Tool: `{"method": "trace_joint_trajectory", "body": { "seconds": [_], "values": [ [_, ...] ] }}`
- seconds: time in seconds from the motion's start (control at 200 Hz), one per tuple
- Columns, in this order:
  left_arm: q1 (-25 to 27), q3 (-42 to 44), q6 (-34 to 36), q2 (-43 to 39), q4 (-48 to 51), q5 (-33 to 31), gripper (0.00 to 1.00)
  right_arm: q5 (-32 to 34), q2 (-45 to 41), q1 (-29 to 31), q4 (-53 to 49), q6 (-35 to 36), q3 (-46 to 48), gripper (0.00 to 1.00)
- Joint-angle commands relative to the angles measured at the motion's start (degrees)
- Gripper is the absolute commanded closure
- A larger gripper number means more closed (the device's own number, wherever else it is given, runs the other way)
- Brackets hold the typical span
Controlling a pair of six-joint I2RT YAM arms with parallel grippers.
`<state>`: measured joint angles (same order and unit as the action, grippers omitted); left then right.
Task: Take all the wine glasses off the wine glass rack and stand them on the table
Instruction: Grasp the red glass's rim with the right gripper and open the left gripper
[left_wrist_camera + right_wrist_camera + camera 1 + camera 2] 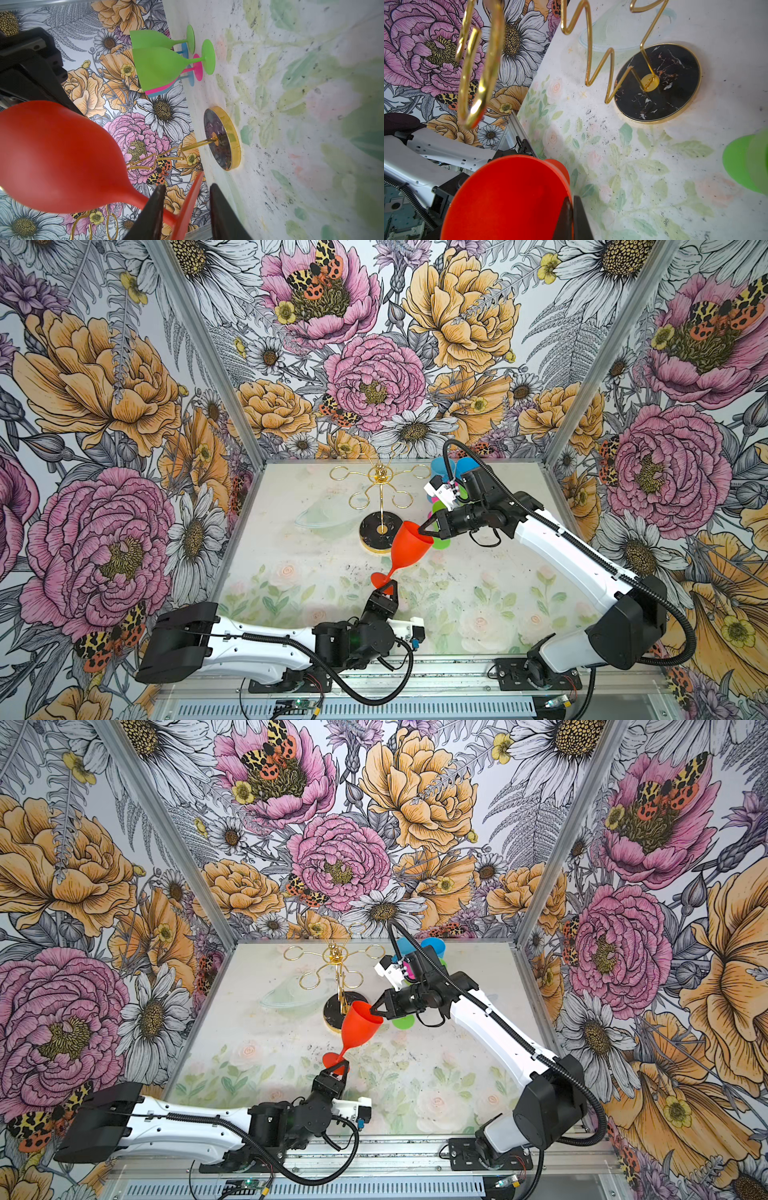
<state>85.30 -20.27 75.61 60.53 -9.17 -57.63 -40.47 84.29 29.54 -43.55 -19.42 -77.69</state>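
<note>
Our right hand point(428, 534) pinches the wine glass point(409, 547) by its rim, clear of the wine glass rack point(372, 531) just beyond. Our left hand point(388, 588) gapes loosely around its foot. That thin pinch may slip and drop it.

A robot test cell in a lab — the flowered walls point(104, 406) are printed panels set in a bare aluminium frame point(203, 344), and the table point(291, 564) wears a printed sheet. A left arm point(257, 649) and a right arm point(573, 560) are bolted to a metal rail point(449, 678) at the front edge, with a ribbed cable point(374, 700) and a circuit board point(291, 704) in plain sight — a rack point(372, 531) stands on the table.
</note>
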Motion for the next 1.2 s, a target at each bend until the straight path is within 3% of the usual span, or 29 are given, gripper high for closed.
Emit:
{"method": "trace_joint_trajectory", "body": {
  "seconds": [0.0,0.33,0.656,0.886,1.196],
  "values": [
    [0.61,1.04,-2.71,-0.06,-1.15,0.38,0.55,2.23,-2.53,-0.70,0.31,1.16,-0.35,1.00],
    [2.07,-1.55,-13.88,-0.56,2.23,2.88,0.40,12.25,-7.45,-1.85,0.39,3.84,0.07,1.00],
    [2.07,-11.26,-39.86,-6.75,12.53,4.66,0.12,21.49,-13.54,-1.31,0.29,8.72,5.72,1.00],
    [-1.61,-16.03,-59.65,-10.41,21.09,4.77,0.09,29.04,-16.93,-1.19,-0.04,9.97,10.54,1.00],
    [-8.83,-12.40,-73.22,-20.66,22.62,6.29,0.08,37.39,-18.64,-1.31,-2.72,10.82,13.08,1.00]
  ]
}}
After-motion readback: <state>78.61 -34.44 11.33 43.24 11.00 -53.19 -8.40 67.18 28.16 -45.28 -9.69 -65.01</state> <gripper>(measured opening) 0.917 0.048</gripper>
